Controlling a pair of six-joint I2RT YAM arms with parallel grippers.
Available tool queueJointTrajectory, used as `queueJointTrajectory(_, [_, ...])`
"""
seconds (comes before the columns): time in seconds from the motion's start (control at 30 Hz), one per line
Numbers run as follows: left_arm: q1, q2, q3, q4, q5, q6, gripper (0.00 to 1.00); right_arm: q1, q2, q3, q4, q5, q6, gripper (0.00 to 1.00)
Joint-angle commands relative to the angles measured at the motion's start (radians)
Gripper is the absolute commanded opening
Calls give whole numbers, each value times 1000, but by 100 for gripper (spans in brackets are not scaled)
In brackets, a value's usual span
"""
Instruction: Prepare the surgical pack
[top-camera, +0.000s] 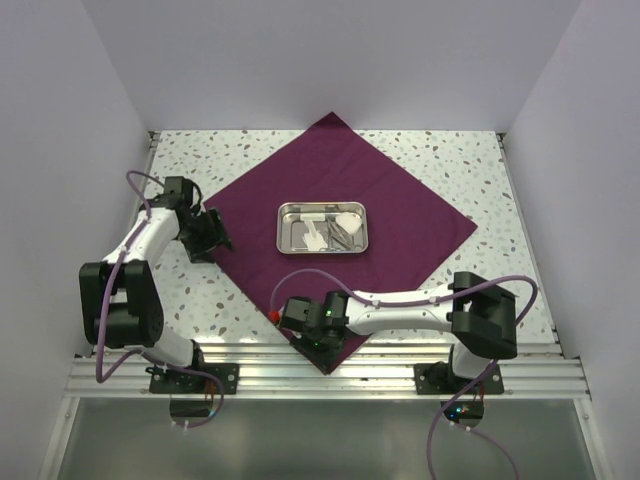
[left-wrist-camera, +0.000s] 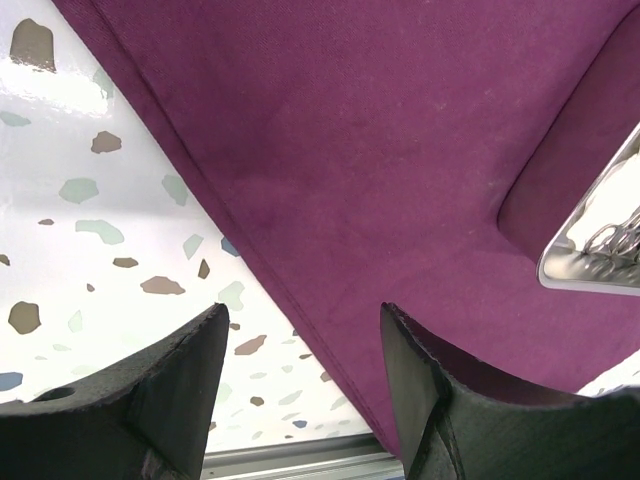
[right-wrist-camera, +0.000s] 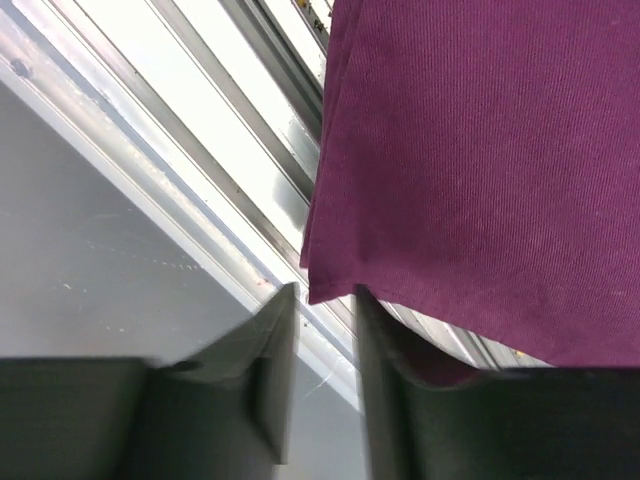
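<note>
The dark-purple cloth lies as a diamond on the speckled table, and the small steel tray sits at its middle. White gauze and thin silver instruments lie in the tray. My left gripper is at the cloth's left corner. In the left wrist view it stands open astride the cloth edge, with the tray at far right. My right gripper is low at the cloth's near corner. Its jaws stand a little apart, and the cloth corner hangs just at the tips.
The aluminium rail runs along the table's near edge, and the cloth's near corner overhangs it. The rail fills the left of the right wrist view. White walls close in the table on three sides.
</note>
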Motion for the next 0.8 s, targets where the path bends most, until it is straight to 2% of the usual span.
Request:
queueJointTrajectory(0.0, [4,-56,-10,16,20,31,66,14,-1,17,23,22,14,39])
queueJointTrajectory(0.1, [6,-63,-14,13,19,34,66,23,10,26,14,25,8,47])
queueJointTrajectory(0.23, [4,-73,-13,13,19,34,66,47,25,41,-3,69,4,48])
queueJointTrajectory(0.37, [4,-79,-13,14,19,34,66,86,49,55,-12,131,30,54])
queueJointTrajectory(0.63, [4,-96,-23,11,19,36,66,119,102,95,-57,299,94,52])
queueJointTrajectory(0.77, [4,-99,-30,10,20,37,66,121,106,89,-64,358,111,47])
